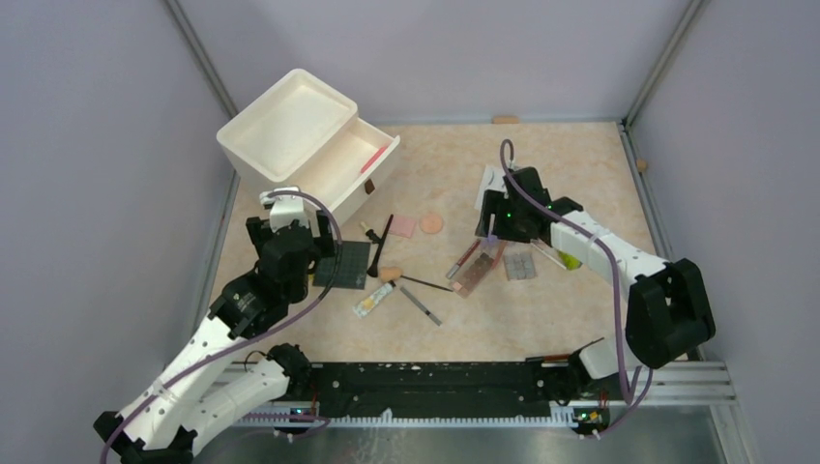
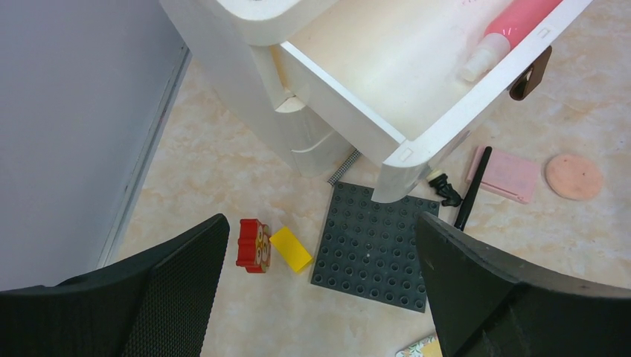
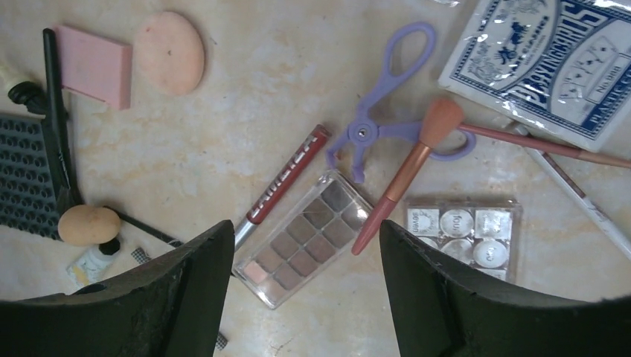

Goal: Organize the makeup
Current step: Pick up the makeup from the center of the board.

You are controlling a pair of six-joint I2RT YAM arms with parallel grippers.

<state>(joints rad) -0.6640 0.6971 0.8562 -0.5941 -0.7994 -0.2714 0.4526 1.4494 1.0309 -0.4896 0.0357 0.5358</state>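
Left gripper (image 2: 321, 221): jaws spread wide, nothing held, poised above the studded plate (image 2: 372, 245), with a red brick (image 2: 253, 244) and a yellow brick (image 2: 290, 249) just beside it. White organiser (image 1: 290, 126): drawer (image 2: 387, 67) pulled out, one pink tube (image 2: 513, 22) lying inside; its print is too faint to read. Mid-table, loose: dark brush (image 2: 472, 190), pink compact (image 2: 506, 175), peach puff (image 2: 573, 176). Right gripper (image 3: 306, 227): jaws apart and empty, hanging over the brown palette (image 3: 305, 238). A red lip tube (image 3: 286, 175) lies alongside, its lettering illegible. Further right: purple curler (image 3: 379, 111), pink-tipped brush (image 3: 413, 171), clear tray of pots (image 3: 465, 230) with labels too small to read, and a blue-printed pack (image 3: 543, 59) reading what looks like "PLAYING CARDS". Step in hand, judged: lining up a pick from this cluster, most of the makeup not yet put away. Next move calls for descending squarely, closing across the palette's narrow width, clear of the brush handle lying over one corner.
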